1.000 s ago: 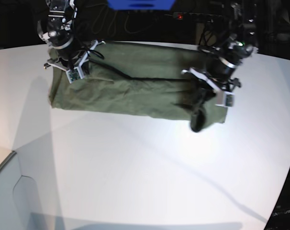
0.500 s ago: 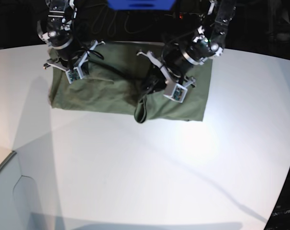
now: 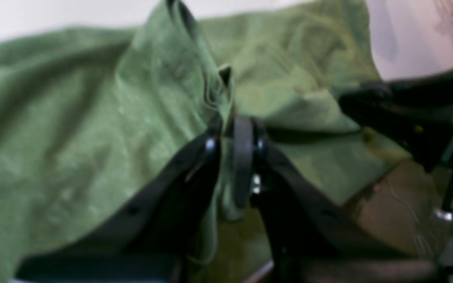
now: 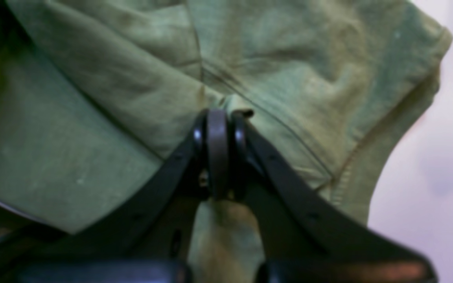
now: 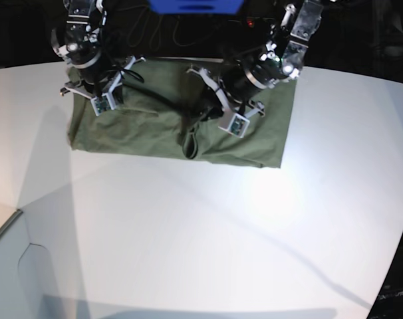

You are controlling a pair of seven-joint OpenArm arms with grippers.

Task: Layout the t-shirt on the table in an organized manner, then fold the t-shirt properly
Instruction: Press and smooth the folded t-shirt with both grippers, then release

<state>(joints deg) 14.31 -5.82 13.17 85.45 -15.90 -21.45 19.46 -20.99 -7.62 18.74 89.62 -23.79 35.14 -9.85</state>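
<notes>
Left claw [image 5: 200, 125] pinches the t-shirt's [image 5: 148, 126] carried end over its middle; right claw [image 5: 88, 86] clamps the opposite end on the bench [image 5: 188, 232].

No readable text, labels, brands, numbers or signs anywhere. Nothing legible on the t-shirt [image 5: 155, 119] in any view; no collar print visible. Nothing printed on the table [image 5: 208, 232]. Wrist views blurred, only plain cloth and black fingers. Blue panel [image 5: 195, 6] at top edge of base view plain, no lettering made out. Small green boards on the wrist mounts too small to read.
</notes>
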